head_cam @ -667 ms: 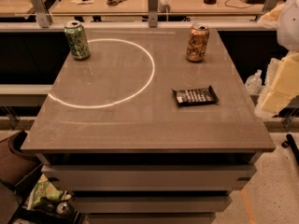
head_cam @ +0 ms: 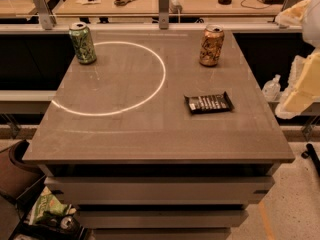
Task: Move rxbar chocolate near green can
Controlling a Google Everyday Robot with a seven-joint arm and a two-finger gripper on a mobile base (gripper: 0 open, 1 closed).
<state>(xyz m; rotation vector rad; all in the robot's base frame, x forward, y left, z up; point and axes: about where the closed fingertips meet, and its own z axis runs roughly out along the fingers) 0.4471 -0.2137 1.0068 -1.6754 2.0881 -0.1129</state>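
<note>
The rxbar chocolate (head_cam: 208, 103) is a flat black bar with white lettering. It lies on the right half of the grey table (head_cam: 150, 134). The green can (head_cam: 82, 43) stands upright at the table's far left corner, well apart from the bar. My gripper (head_cam: 289, 104) is at the lower end of the pale arm at the right edge of the view. It hangs beside the table's right side, to the right of the bar, and touches nothing on the table.
A brown-orange can (head_cam: 211, 45) stands upright at the far right, behind the bar. A white ring of light (head_cam: 162, 79) lies on the table's left half. Beyond the table is a rail with desks. A bin of bags (head_cam: 47, 211) sits on the floor at lower left.
</note>
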